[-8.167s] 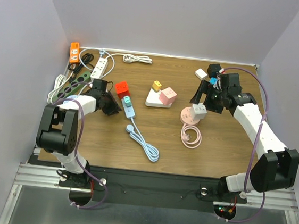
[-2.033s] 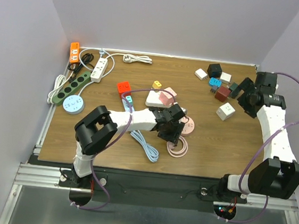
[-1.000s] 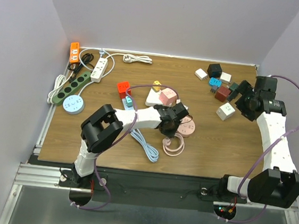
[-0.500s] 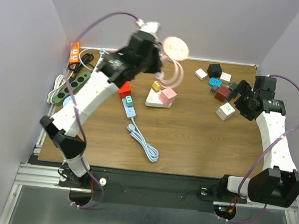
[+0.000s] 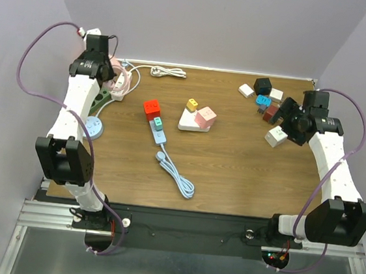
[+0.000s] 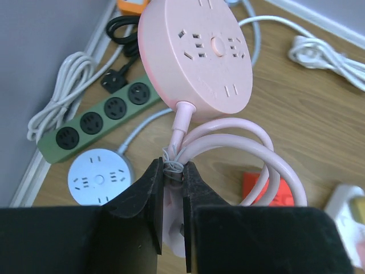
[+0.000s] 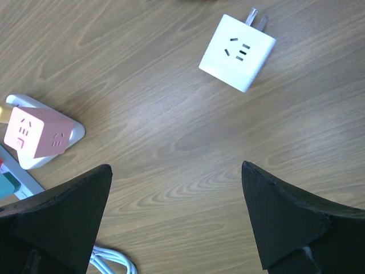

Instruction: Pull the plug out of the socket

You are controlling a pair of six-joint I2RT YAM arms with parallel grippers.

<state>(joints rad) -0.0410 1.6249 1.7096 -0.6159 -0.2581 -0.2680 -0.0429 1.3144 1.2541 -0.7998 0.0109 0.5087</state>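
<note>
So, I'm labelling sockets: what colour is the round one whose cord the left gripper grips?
The round socket is pale pink, clearest in the left wrist view.

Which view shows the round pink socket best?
Left wrist view: the round pink socket fills it, face and holes clear, its cord pinched by the left gripper. Top view shows a small pink patch; right wrist, nothing.

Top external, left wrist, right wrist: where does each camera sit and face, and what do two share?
Top external: above and behind, looking down on the table; left arm and right arm show.
Left wrist: past the left gripper, shut on the round pink socket's pink cord.
Right wrist: down at a white cube adapter; the open right gripper shows below.
Shared: green power strip, left wrist and top.
</note>
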